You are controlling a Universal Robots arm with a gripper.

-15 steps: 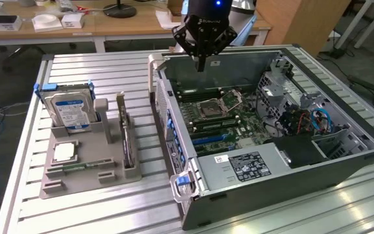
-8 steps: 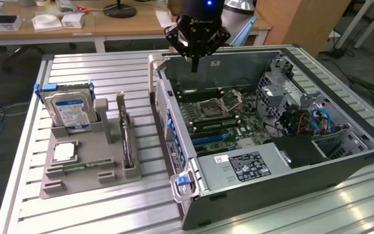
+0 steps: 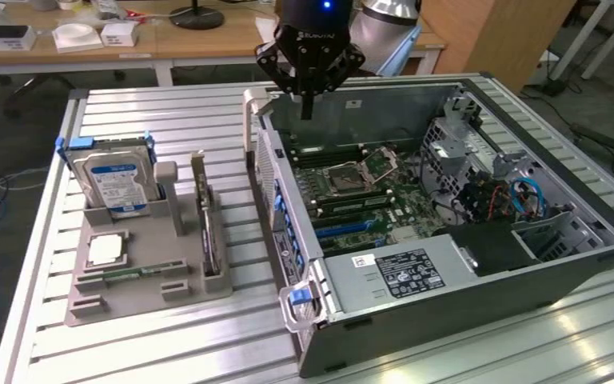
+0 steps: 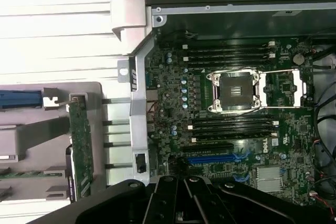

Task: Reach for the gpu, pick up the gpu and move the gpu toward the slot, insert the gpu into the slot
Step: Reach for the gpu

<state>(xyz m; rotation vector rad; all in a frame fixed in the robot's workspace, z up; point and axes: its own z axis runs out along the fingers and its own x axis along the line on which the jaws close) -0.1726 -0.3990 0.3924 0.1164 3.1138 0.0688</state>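
1. Fingers (image 3: 307,106) together, empty, above the computer case (image 3: 478,264). The graphics card (image 3: 209,228) stands on edge in the grey holder (image 3: 141,288) beside the case.
2. If they come down shut, the fingers may knock the card's top edge instead of straddling it.
3. A skewed grip could jam the card in the holder.

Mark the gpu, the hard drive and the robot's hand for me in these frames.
gpu (image 3: 210,236): exterior view, on the upper edge of the card standing on its side.
hard drive (image 3: 115,182): exterior view, on its blue-and-white label.
hand (image 3: 307,112): exterior view, at the tips of its shut fingers.
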